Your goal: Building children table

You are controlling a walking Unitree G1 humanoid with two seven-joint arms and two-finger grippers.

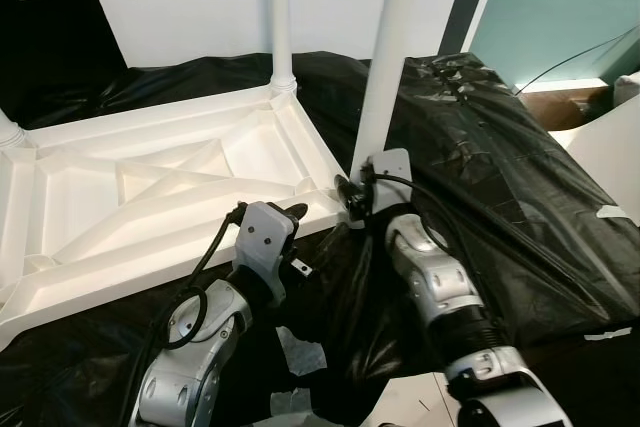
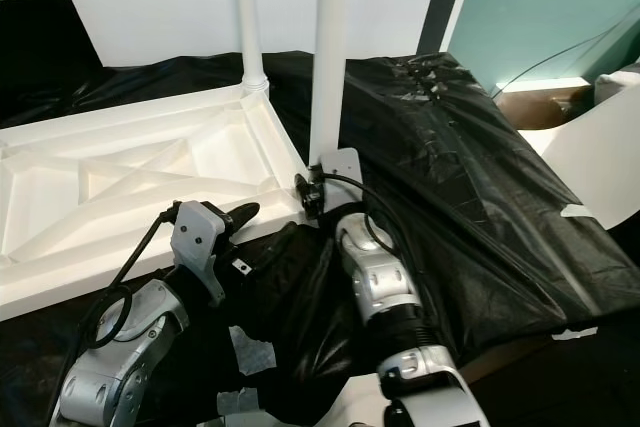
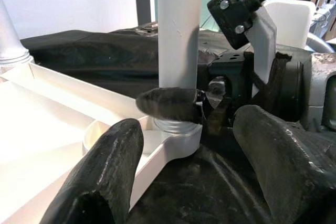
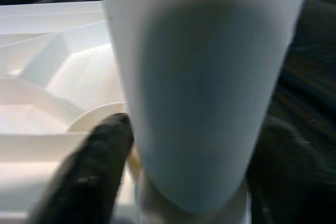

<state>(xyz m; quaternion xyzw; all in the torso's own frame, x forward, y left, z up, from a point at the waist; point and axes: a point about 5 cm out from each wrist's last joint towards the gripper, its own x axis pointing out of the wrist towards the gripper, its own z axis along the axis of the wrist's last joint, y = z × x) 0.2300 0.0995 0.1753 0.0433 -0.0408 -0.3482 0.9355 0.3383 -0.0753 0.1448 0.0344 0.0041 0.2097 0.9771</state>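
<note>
Black sheet (image 1: 500, 177) under upturned tabletop (image 1: 150, 197), three legs, right gripper (image 3: 181, 109) clamped on one leg (image 1: 385, 57), left gripper (image 1: 297, 213) apart.

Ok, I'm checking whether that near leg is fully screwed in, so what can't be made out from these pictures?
- Near leg: top cut off by the eye views' upper edge.
- Its threaded joint in the tabletop corner socket: covered by the right gripper in the left wrist view; blurred in the right wrist view.
- Far leg: top cut off.
- Left gripper: open, holding nothing.
</note>
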